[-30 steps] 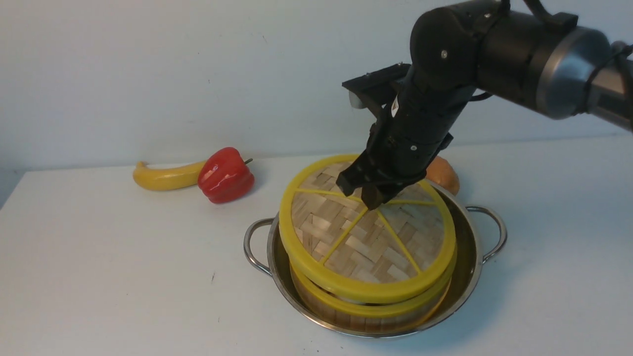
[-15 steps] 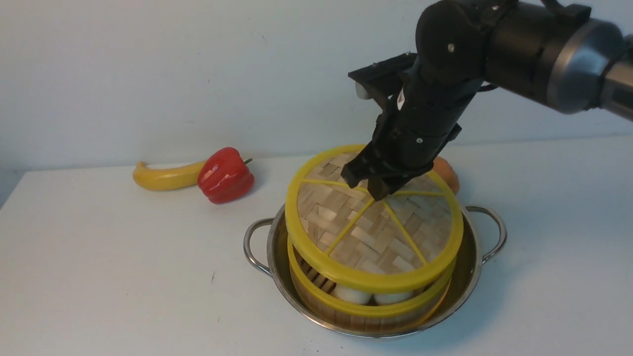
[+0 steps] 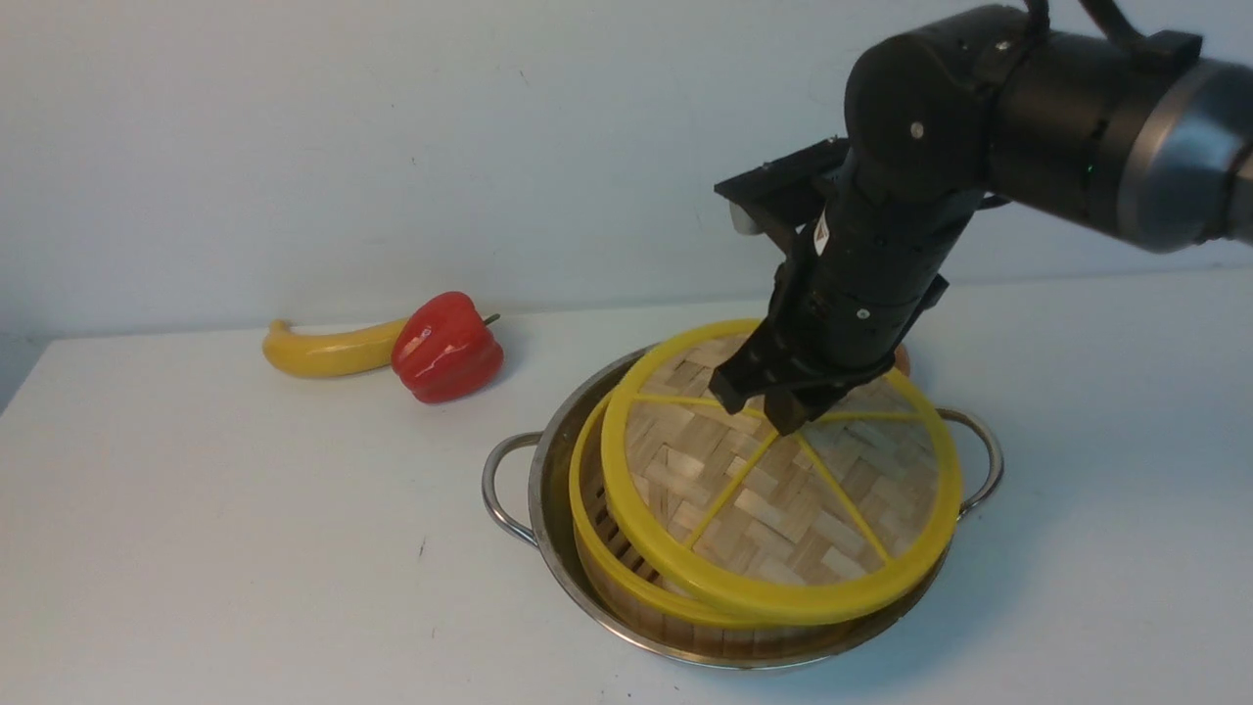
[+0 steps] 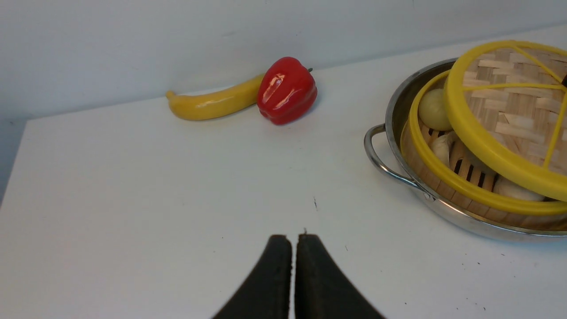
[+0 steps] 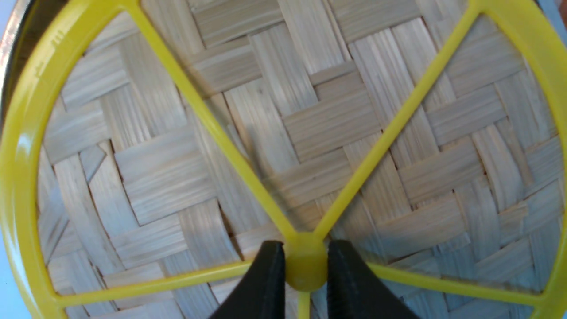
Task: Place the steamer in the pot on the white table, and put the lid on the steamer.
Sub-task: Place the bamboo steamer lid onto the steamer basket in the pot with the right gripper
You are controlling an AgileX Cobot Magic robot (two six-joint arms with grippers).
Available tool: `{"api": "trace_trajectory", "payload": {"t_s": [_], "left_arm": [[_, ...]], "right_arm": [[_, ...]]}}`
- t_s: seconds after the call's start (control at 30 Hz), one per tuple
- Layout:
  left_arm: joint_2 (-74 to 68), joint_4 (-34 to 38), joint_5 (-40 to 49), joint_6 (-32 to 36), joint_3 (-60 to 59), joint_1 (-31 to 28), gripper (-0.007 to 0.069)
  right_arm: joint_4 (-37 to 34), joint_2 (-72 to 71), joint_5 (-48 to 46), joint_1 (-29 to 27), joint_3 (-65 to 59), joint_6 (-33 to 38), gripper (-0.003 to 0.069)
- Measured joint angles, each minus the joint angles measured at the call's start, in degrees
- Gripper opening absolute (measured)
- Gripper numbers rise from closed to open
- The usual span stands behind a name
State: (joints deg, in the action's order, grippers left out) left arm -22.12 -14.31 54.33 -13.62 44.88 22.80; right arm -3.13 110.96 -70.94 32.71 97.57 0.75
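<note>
The right gripper (image 3: pixel 780 409) is closed narrowly on the centre hub of the lid (image 3: pixel 783 499), its balance point, holding it tilted and offset rightward over the steamer (image 3: pixel 612 578), which sits in the pot (image 3: pixel 551 465).

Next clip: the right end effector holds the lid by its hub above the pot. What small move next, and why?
Probably slide the lid a little toward the robot's left. The right end effector is shut on the hub, but the lid sits off-centre and tilted: the steamer rim and a bun show uncovered on the left, while the lid's right edge overhangs the pot rim.
</note>
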Motion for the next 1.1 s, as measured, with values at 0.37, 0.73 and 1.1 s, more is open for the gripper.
{"api": "trace_trajectory", "payload": {"t_s": [0.37, 0.73, 1.1], "left_arm": [[0.0, 0.0, -0.4, 0.0, 0.0, 0.0, 0.0010], [0.0, 0.0, -1.8, 0.0, 0.0, 0.0, 0.0010], [0.0, -0.1, -1.8, 0.0, 0.0, 0.0, 0.0010]], "right_arm": [[-0.1, 0.0, 0.0, 0.0, 0.0, 1.2, 0.0129], [-0.2, 1.3, 0.1, 0.0, 0.0, 1.8, 0.0129], [-0.4, 1.8, 0.1, 0.6, 4.1, 2.3, 0.0129]]}}
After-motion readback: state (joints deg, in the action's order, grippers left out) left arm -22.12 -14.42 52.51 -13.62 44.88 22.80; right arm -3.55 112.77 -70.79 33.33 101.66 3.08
